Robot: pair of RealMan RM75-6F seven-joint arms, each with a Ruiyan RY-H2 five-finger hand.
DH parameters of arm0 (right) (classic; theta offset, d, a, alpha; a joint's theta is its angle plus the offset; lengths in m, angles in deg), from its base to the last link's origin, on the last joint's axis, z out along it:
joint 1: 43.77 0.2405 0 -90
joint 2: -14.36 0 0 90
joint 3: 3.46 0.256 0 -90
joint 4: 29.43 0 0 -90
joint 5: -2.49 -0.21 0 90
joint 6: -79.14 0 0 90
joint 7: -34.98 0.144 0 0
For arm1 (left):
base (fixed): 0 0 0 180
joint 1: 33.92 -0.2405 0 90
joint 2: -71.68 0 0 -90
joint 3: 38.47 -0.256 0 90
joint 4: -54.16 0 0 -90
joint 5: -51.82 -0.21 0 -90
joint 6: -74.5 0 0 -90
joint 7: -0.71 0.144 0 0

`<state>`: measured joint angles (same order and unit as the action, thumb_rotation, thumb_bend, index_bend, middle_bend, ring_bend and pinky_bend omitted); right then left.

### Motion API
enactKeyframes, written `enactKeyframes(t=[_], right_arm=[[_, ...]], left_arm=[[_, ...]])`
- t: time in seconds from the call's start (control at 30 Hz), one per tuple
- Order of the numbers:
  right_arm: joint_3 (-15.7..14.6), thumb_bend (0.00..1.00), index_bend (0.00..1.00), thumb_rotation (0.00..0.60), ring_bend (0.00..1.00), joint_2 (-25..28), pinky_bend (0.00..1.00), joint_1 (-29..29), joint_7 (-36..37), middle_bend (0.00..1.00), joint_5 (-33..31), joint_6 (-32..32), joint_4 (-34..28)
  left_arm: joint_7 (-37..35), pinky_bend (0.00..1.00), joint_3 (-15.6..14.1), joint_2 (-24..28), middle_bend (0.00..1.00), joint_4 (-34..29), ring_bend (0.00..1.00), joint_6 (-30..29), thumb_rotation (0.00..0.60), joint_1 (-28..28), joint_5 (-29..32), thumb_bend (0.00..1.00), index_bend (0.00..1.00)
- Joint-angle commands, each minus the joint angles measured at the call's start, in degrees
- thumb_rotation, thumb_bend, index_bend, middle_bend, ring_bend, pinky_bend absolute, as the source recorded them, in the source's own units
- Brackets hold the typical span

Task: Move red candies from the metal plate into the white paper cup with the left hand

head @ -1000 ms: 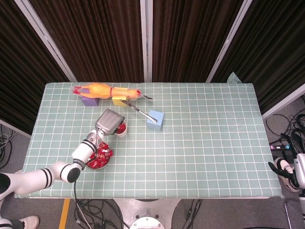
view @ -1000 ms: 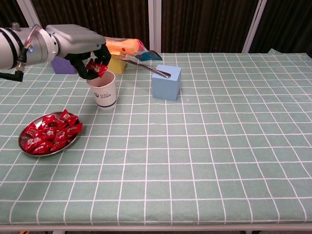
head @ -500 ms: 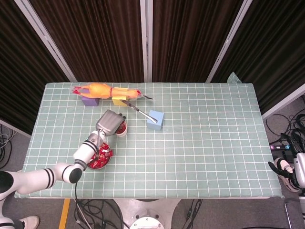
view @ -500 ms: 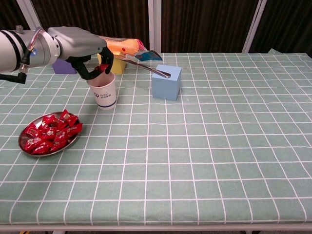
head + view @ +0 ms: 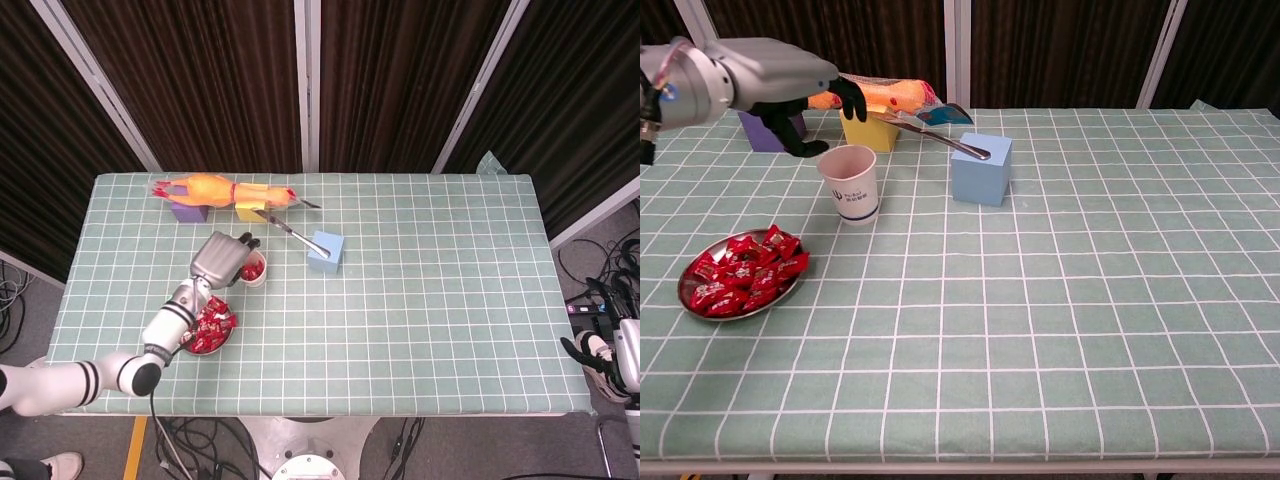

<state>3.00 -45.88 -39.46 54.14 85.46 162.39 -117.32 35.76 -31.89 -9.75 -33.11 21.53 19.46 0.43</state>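
The white paper cup [image 5: 850, 184] stands upright left of centre, and the head view shows red candies inside the cup [image 5: 258, 278]. My left hand [image 5: 780, 88] hovers above and just behind the cup's left side, fingers spread and holding nothing; from the head camera the left hand [image 5: 222, 259] overlaps the cup's left edge. The metal plate [image 5: 684, 291] lies near the front left with several red candies [image 5: 745, 272] piled on it; the head view shows the same plate [image 5: 205, 353] and candies [image 5: 213, 324]. My right hand [image 5: 592, 353] hangs off the table's right end.
A blue cube [image 5: 981, 168] stands right of the cup with a metal utensil [image 5: 945, 135] resting across it. Behind the cup are a yellow block [image 5: 868, 131], a purple block [image 5: 765, 133] and a rubber chicken [image 5: 890, 95] lying on them.
The left hand held a red candy over the cup's mouth, released it into the cup, then opened and lifted up and back to the left.
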Motion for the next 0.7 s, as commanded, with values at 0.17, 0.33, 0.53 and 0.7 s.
enactKeyframes(t=[0.17, 0.33, 0.53, 0.7], right_arm=[[-0.1, 0.12, 0.12, 0.6, 0.03, -0.12, 0.32, 0.27, 0.18, 0.18, 0.78, 0.11, -0.02], [-0.17, 0.12, 0.12, 0.6, 0.03, -0.19, 0.32, 0.42, -0.07, 0.18, 1.1, 0.15, -0.2], [-0.16, 0.12, 0.12, 0.6, 0.03, 0.1, 0.32, 0.47, -0.33, 0.18, 1.33, 0.38, -0.66], [-0.22, 0.12, 0.12, 0.6, 0.03, 0.35, 0.33, 0.4, -0.59, 0.18, 1.14, 0.34, -1.04]], left_arm=[[-11.56, 1.0, -6.66, 6.31, 0.37, -6.75, 0.89, -13.89, 0.6, -13.02, -14.85, 0.29, 0.35], [-12.66, 1.0, -11.2, 4.91, 0.4, -5.66, 0.89, -14.29, 0.6, -16.59, -20.3, 0.29, 0.39], [-9.55, 1.0, -12.23, -0.07, 0.4, -1.3, 0.89, -10.2, 0.6, -17.29, -19.77, 0.29, 0.38], [-6.38, 1.0, -11.22, -3.17, 0.38, 1.49, 0.89, -8.0, 0.6, -17.44, -17.1, 0.29, 0.35]])
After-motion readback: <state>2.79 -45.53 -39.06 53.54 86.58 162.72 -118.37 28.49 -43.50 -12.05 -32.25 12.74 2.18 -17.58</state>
